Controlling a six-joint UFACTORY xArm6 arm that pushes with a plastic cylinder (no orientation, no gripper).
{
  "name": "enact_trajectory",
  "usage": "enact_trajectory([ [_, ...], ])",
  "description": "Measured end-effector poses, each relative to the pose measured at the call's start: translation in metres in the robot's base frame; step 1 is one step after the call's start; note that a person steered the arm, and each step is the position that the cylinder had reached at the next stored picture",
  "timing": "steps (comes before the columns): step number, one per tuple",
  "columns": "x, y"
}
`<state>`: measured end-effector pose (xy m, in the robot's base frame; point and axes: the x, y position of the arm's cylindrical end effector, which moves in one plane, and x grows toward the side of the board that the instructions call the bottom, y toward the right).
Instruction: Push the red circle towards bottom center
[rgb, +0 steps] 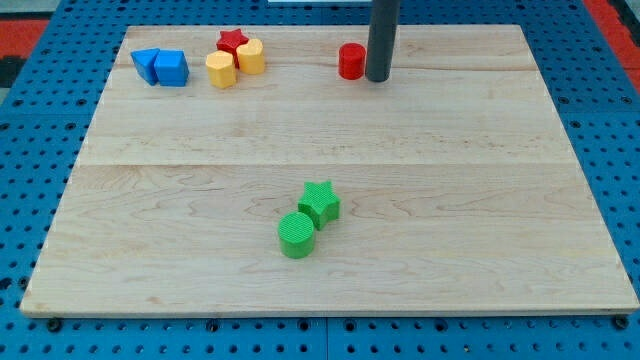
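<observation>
**Operator:** Report the position of the task object.

**Inspector:** The red circle (351, 61) stands on the wooden board (480, 200) near the view's top edge, slightly right of centre. It is upright and well apart from the other blocks.

**Operator:** Report the rod.

**Inspector:** The dark rod descends from the view's top. My tip (378, 78) rests at board level just beside the red circle, on its right. Whether the two touch cannot be told. The rod carries no fingers, so there is no spread or pinch state to report.

**Operator:** List the remaining blocks.

**Inspector:** At the top left, two blue blocks sit side by side and touching: a blue block (147, 65) of unclear shape on the left and a blue cube on the right. Further right, a red star (232, 41) sits behind two yellow blocks, a yellow hexagon (221, 70) and a yellow block (251, 56), all closely grouped. Below centre, a green star (320, 202) touches a green circle (296, 235) at its lower left.
</observation>
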<state>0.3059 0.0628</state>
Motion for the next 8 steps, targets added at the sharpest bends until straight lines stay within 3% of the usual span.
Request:
enact_trajectory([
  [2, -0.09, 0.018],
  [3, -0.09, -0.03],
  [5, 0.045, -0.072],
  [6, 0.038, -0.067],
  [7, -0.01, -0.062],
  [8, -0.02, -0.021],
])
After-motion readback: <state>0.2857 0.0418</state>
